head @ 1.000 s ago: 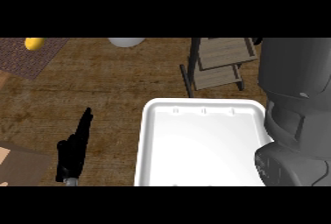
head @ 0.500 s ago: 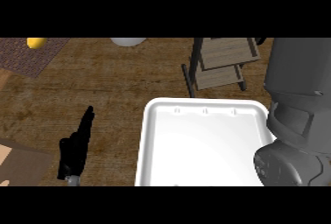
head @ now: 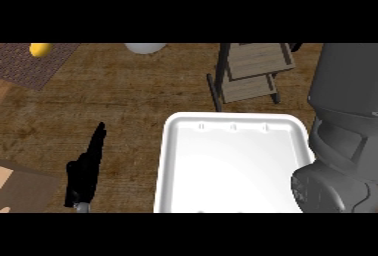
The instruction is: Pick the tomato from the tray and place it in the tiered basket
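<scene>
No tomato shows anywhere in the head view. The white tray [head: 184,150] lies at the lower middle, and its visible inside holds nothing. The tiered basket [head: 251,70], wooden shelves on a dark frame, stands beyond the tray at the upper right. My right forearm [head: 343,130] fills the right side and runs up past the basket to the top edge. Only a dark sliver [head: 296,47] by the basket's far corner may be my right hand. My left hand [head: 87,167] rests open at the lower left, fingers straight and pointing away, well left of the tray.
A yellow item [head: 40,49] sits on a brown woven mat [head: 29,67] at the upper left. A white rounded object [head: 145,47] stands at the top edge. A tan board [head: 22,187] shows at the lower left corner. The wooden counter [head: 133,100] lies between them.
The upper part of my right forearm has drifted slightly to the right. The left hand, the tray and the basket have stayed put.
</scene>
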Motion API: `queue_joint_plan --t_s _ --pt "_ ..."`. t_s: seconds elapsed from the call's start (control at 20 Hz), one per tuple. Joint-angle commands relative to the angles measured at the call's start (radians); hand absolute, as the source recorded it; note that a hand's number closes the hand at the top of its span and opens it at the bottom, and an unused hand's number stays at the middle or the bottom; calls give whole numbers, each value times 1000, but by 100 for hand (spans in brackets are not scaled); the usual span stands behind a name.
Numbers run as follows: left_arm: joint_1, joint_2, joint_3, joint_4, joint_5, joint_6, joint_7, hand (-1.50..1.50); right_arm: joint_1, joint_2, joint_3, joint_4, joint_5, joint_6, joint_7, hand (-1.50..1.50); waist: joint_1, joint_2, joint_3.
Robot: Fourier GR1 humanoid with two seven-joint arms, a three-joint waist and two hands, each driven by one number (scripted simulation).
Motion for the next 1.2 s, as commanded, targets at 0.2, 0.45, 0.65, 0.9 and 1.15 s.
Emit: queue_joint_plan --t_s 0.2,0.45,0.65,0.9,1.15 --pt "32 21 28 16 13 -5 47 0 -17 -1 79 -206 301 -36 198 -150 -46 -17 -5" --pt "62 14 40 34 27 -7 36 0 -66 10 115 -429 403 138 229 -150 -58 -30 -5" --pt "51 -5 23 35 11 7 45 0 -98 10 192 -590 440 325 205 -150 -64 -35 -5" --pt "77 -1 31 45 14 2 26 0 -146 10 279 -767 492 558 134 -150 -68 -47 -7" --pt "95 -36 0 28 -8 28 25 0 -202 10 324 -943 533 777 38 -150 -78 -51 -5"
